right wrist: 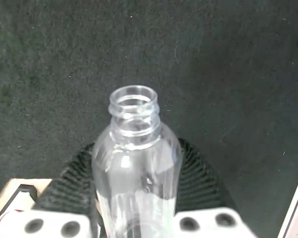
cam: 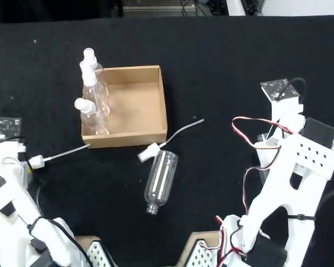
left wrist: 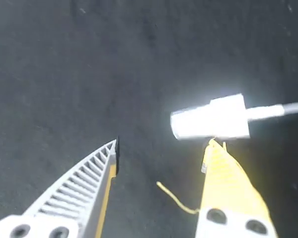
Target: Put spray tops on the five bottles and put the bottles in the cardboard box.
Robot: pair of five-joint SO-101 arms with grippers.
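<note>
A white spray top (left wrist: 211, 124) with a thin tube lies on the black cloth, touching the tip of the yellow finger (left wrist: 223, 171) of my open left gripper (left wrist: 161, 144). In the high view that spray top (cam: 36, 162) lies at the left, beside the left arm (cam: 5, 178). My right gripper (right wrist: 136, 168) is shut on a clear bottle (right wrist: 136, 148) with an open neck and no top. A second clear bottle (cam: 160, 181) lies on its side mid-table, with another spray top (cam: 150, 151) by its base. The cardboard box (cam: 156, 105) holds three capped bottles (cam: 93, 94) along its left side.
The right arm (cam: 295, 167), with its red and white wires, stands over the right of the table. The mid-table spray top's long tube (cam: 183, 130) runs toward the right of the box. Black cloth covers the table.
</note>
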